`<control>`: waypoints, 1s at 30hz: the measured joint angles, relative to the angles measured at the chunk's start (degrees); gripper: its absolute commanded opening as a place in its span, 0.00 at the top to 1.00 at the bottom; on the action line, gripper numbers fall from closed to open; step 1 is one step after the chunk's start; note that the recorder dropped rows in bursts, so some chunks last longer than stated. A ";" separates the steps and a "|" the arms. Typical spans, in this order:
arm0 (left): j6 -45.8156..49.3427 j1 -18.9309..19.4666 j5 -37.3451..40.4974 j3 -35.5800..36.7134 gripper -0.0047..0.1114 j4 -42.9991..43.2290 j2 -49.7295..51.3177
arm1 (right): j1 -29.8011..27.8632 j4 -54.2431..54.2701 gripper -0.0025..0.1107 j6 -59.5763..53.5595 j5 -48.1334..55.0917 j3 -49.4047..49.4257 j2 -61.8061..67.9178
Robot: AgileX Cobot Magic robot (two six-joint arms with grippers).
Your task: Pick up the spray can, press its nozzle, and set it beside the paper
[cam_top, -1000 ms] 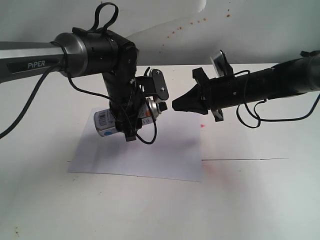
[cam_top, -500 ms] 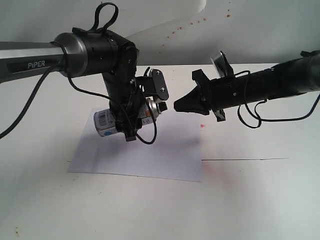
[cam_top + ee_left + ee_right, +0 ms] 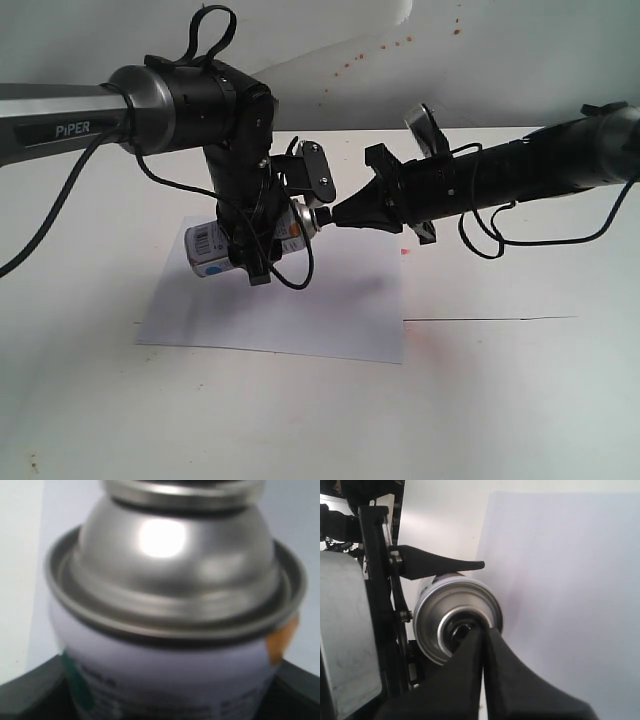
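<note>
The outside view alone shows the whole scene. The left gripper (image 3: 282,228) clamps the spray can (image 3: 207,243) around its body and holds it on its side in the air over the paper (image 3: 300,305), left of centre in the frame, with its top pointing right. The right gripper (image 3: 338,213), its fingers pressed together into one point, touches the nozzle (image 3: 322,214).

The left wrist view gives only the can's silver shoulder and white label, close and blurred. The right wrist view looks along the closed fingers onto the can's round top, with the nozzle mostly hidden behind them.

There are two arms, one can and one sheet. The table (image 3: 500,400) is white, and the pale wall (image 3: 520,70) behind it carries small reddish specks.
</note>
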 measured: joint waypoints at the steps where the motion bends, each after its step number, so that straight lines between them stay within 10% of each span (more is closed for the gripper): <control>1: 0.00 0.00 0.00 0.00 0.96 0.00 0.00 | 0.14 0.00 0.98 0.00 -0.09 0.00 0.00; 30: -0.22 0.00 1.03 0.00 0.96 0.45 0.00 | 1.43 0.13 0.98 -0.30 -1.39 0.00 0.00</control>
